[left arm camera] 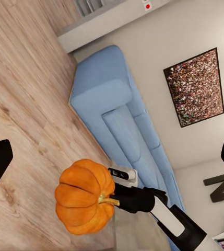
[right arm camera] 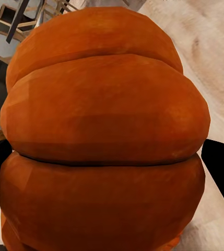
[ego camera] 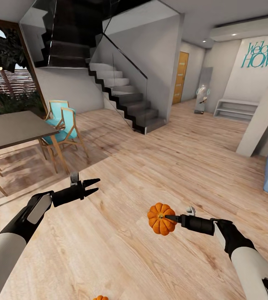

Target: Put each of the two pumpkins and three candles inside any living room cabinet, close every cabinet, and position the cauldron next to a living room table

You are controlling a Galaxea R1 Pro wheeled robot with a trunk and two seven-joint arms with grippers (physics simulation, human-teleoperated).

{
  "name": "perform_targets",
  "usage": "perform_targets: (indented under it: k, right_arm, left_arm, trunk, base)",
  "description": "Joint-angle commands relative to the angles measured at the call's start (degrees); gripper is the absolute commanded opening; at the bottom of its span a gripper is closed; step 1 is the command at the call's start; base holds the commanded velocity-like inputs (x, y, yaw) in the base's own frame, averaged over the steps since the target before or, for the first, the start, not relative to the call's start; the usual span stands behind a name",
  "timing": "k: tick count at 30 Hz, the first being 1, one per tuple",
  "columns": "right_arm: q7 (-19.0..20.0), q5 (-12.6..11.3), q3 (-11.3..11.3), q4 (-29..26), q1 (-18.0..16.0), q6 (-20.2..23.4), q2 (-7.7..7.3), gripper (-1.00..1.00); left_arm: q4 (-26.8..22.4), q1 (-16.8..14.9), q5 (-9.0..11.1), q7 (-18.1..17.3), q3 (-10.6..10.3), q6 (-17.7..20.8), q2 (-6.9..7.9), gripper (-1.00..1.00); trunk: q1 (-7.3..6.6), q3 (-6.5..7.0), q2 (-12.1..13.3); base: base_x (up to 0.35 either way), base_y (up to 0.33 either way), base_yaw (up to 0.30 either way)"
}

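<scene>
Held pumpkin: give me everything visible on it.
The pumpkin is small, round and bright orange, with deep ribs and a short yellowish stem. Its skin looks smooth and matte. The right pincer is shut on it at the stem side, holding it in the air above the wood floor, stem pointing up toward the head camera. Nothing else touches it. In the right wrist view its ribs sit between the dark fingers.

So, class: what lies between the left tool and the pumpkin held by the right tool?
Only bare wooden floor, seen in the head view, separates the left tool from the pumpkin.
</scene>
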Motion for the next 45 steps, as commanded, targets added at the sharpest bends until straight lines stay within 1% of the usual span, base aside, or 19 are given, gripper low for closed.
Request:
perform_targets:
  k: [1,40,45]
  right_arm:
    - [0.09,-0.13,-0.01,0.00,0.00,0.12,-0.03,-1.00]
    - [0.08,0.09,0.06,0.00,0.00,0.12,-0.05,-1.00]
    - [0.10,-0.16,-0.02,0.00,0.00,0.12,-0.09,-1.00]
  left_arm:
    - [0.00,0.00,0.00,0.00,0.00,0.00,0.00,1.00]
    - [0.01,0.00,-0.05,0.00,0.00,0.00,-0.09,1.00]
    - [0.11,0.00,-0.08,0.07,0.00,0.00,-0.10,1.00]
  trunk:
    - [0.00,0.00,0.00]
    - [0.00,0.00,0.00]
    - [0.00,0.00,0.00]
  base:
    - [0.000,0.000,0.000]
    - [0.000,0.000,0.000]
    - [0.000,0.000,0.000]
